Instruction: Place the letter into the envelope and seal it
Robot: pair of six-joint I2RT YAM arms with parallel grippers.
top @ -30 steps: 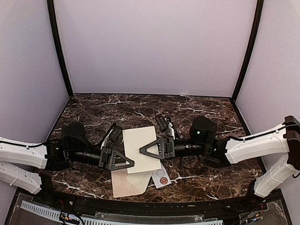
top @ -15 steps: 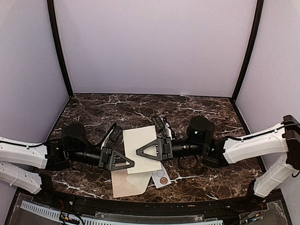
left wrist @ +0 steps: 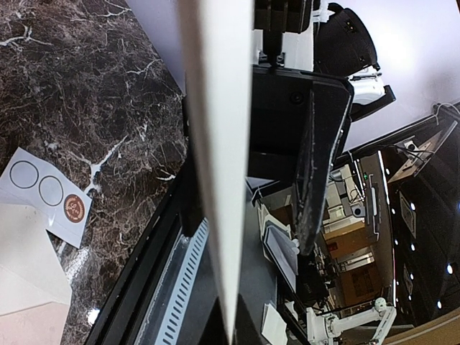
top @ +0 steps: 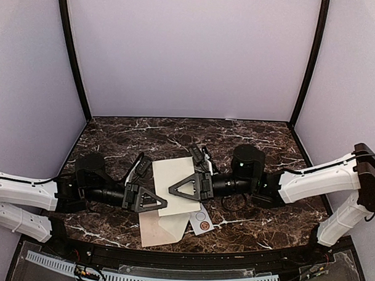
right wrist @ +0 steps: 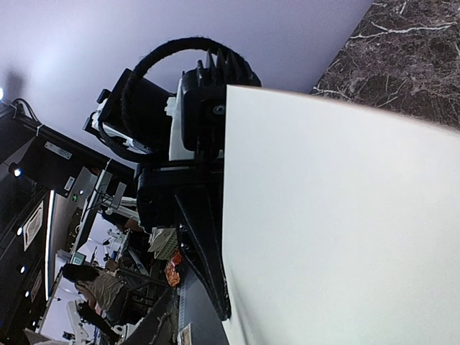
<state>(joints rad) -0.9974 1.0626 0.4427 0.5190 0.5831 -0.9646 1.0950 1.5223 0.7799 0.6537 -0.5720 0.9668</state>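
Left claw (top: pixel 160 203) pinching letter (top: pixel 174 177), card (left wrist: pixel 43 194) print unreadable

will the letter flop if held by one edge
Probably not much: the letter, pinched at one edge by the left gripper, looks flat and runs straight edge-on in the left wrist view, without droop. It's a thin sheet, likely very light, so a nudge could bend or swing it.

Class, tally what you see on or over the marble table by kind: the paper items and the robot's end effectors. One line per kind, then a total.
Cream letter: 1
Pinkish-tan envelope: 1
White card printed with circles: 1
End effectors: 2 (left end effector, right end effector)
Total: 5
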